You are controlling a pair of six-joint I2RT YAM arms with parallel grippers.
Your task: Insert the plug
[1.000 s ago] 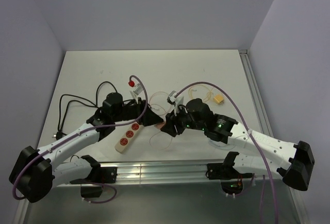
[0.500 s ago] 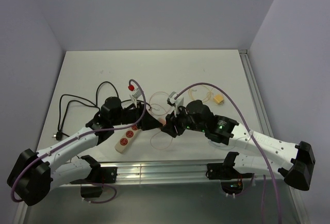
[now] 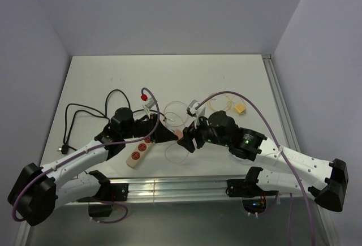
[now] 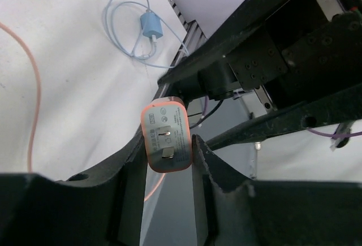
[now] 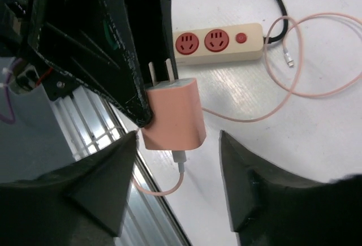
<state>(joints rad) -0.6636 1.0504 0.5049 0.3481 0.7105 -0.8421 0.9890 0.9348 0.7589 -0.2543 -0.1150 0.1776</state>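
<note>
The plug (image 3: 179, 135) is a pink block with two flat prongs, hanging above the table between both arms. In the left wrist view the plug (image 4: 167, 138) sits between the fingertips of my left gripper (image 4: 167, 147), which is shut on its sides. In the right wrist view the plug (image 5: 172, 113) points its prongs toward the cream power strip (image 5: 218, 42) with red sockets. My right gripper (image 5: 178, 150) stands open around the plug, its fingers (image 5: 243, 184) apart from it. The strip (image 3: 140, 150) lies on the table under my left arm.
The plug's pink cable (image 5: 317, 87) loops over the table. A black cord (image 3: 85, 110) leads from the strip to the left. A blue charger with its cable (image 4: 151, 25) and a small yellow piece (image 3: 240, 109) lie nearby. An aluminium rail (image 3: 181, 188) runs along the near edge.
My left gripper has closed on the plug. My right gripper has opened and let go of it. Both arms have stayed almost where they were.
</note>
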